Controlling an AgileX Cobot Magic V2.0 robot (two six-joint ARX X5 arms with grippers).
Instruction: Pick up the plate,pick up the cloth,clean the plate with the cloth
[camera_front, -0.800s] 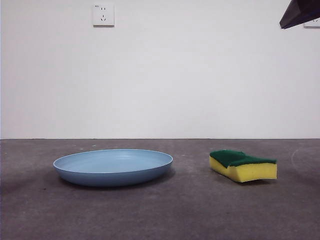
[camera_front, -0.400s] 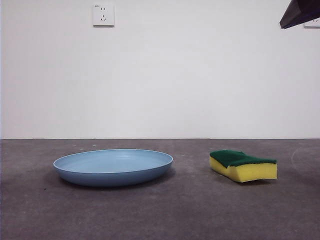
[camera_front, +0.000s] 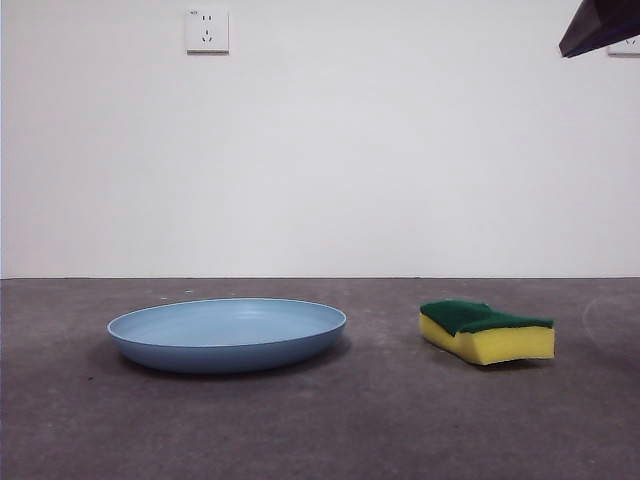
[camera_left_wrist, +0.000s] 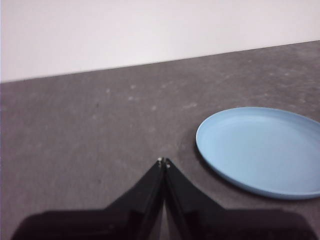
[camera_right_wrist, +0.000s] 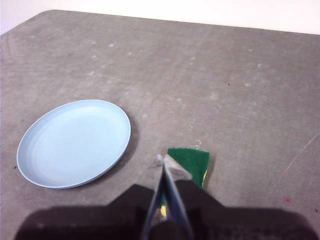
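Observation:
The light-blue plate (camera_front: 227, 333) lies flat on the grey table, left of centre in the front view. It also shows in the left wrist view (camera_left_wrist: 262, 149) and the right wrist view (camera_right_wrist: 74, 142). The cloth, a yellow sponge with a green top (camera_front: 486, 331), lies to the plate's right. My left gripper (camera_left_wrist: 163, 161) is shut and empty, high above the table beside the plate. My right gripper (camera_right_wrist: 163, 159) is shut and empty, high above the sponge (camera_right_wrist: 192, 162), and partly hides it. One arm shows as a black tip (camera_front: 600, 25) at the front view's top right corner.
A white wall with a socket (camera_front: 207, 30) stands behind the table. The table's rounded far corner (camera_right_wrist: 45, 15) shows in the right wrist view.

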